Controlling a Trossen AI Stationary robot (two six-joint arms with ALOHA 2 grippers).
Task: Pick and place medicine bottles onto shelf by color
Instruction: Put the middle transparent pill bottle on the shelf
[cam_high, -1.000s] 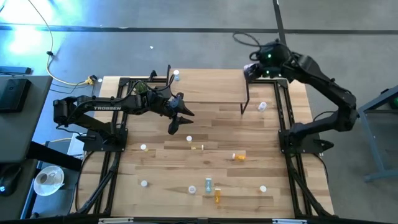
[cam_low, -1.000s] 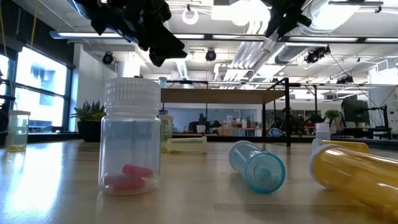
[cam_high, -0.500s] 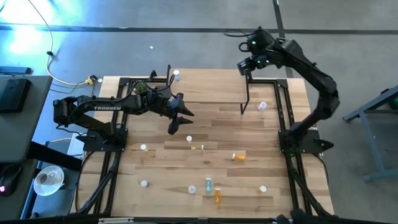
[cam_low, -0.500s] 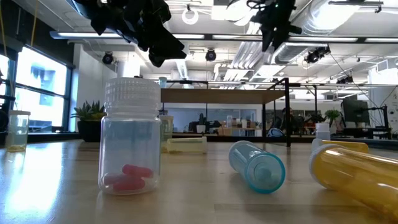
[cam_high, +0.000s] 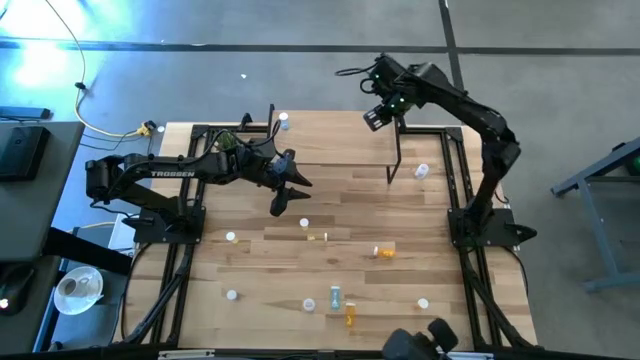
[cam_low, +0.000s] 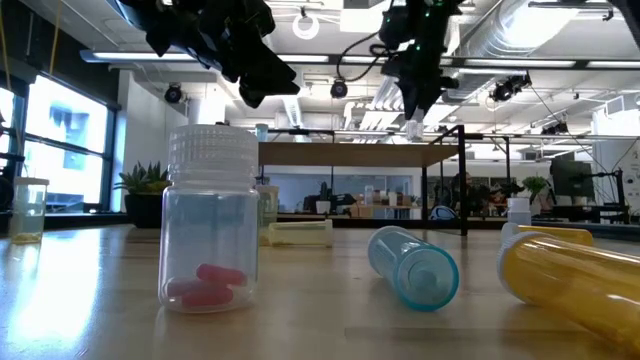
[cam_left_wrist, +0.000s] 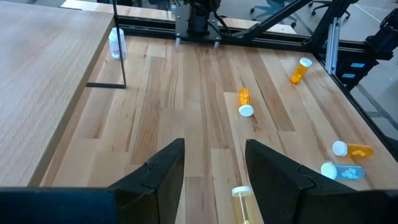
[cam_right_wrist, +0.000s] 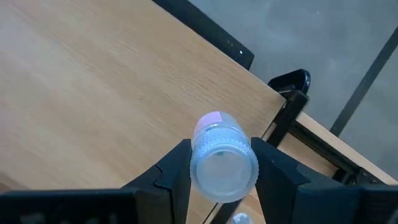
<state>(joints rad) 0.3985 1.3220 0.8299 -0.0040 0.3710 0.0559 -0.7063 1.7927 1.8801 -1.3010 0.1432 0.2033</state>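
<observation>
Right wrist view alone shows the right claw (cam_right_wrist: 221, 163) gripping a clear bottle (cam_right_wrist: 222, 157) above the shelf (cam_right_wrist: 81, 87); left claw (cam_left_wrist: 214, 165) open.

Arms: I am seeing two, one ending in the left gripper (cam_left_wrist: 214, 149) and one in the right gripper (cam_right_wrist: 221, 146).
Shelf (cam_high: 340, 140): I am counting one.
Medicine bottles (cam_high: 304, 222): I am counting twelve, eleven set down and one clear bottle (cam_right_wrist: 219, 163) between the right fingers.
Orange: I am counting three orange bottles.
Yellow: I am counting three yellow bottles (cam_high: 318, 237).
Blue: I am counting one blue bottle (cam_high: 336, 297).
White caps only, from above: I am counting seven.
Potted plant (cam_low: 145, 190): I am counting one.
</observation>
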